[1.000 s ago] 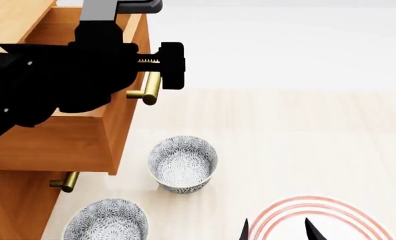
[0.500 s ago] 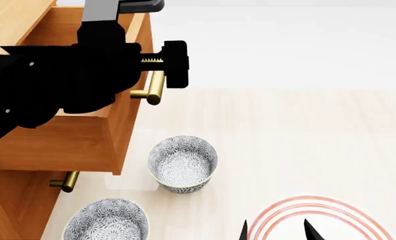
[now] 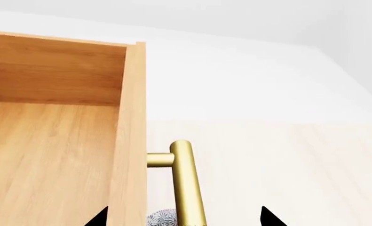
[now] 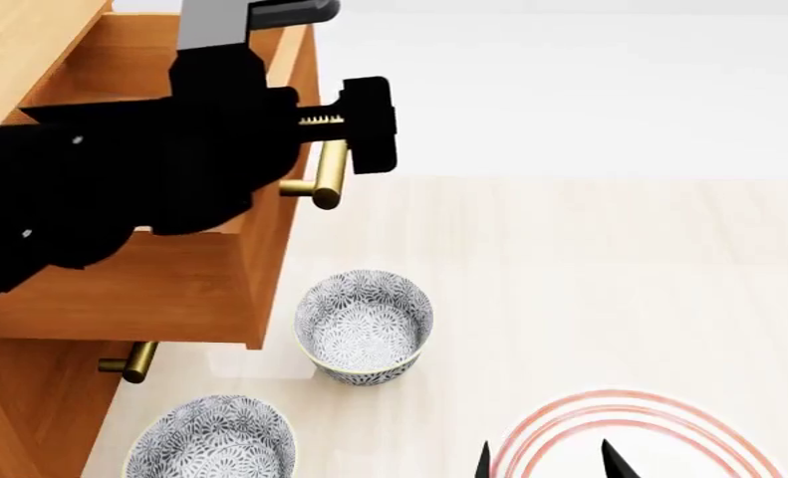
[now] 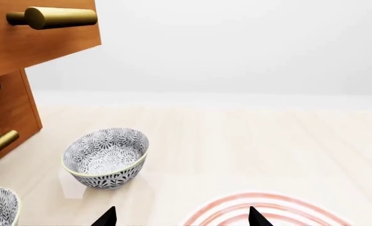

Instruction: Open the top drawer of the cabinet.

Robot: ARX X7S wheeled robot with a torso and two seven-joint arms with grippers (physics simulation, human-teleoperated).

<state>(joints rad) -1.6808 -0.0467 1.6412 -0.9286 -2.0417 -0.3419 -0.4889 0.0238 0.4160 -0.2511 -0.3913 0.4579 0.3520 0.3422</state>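
Note:
The cabinet (image 4: 22,408) stands at the left. Its top drawer (image 4: 277,244) is pulled partly out, and its plain wooden inside shows in the left wrist view (image 3: 48,155). The brass bar handle (image 4: 327,179) sticks out of the drawer front. My left gripper (image 4: 321,121) is open; its jaws straddle the drawer front and the handle (image 3: 187,188), with one finger (image 4: 367,124) on the outer side of the bar. My right gripper (image 5: 180,217) is open and empty, low at the front over a pink-ringed plate (image 5: 267,207).
Two patterned bowls stand on the pale floor by the cabinet: one (image 4: 365,324) under the open drawer's front corner, one (image 4: 214,438) nearer me. The second drawer's brass handle (image 4: 134,360) shows below. The pink-ringed plate (image 4: 659,428) lies front right.
The top drawer has slid further out to the right, with my left gripper moving along with its handle. The right gripper has stayed where it was.

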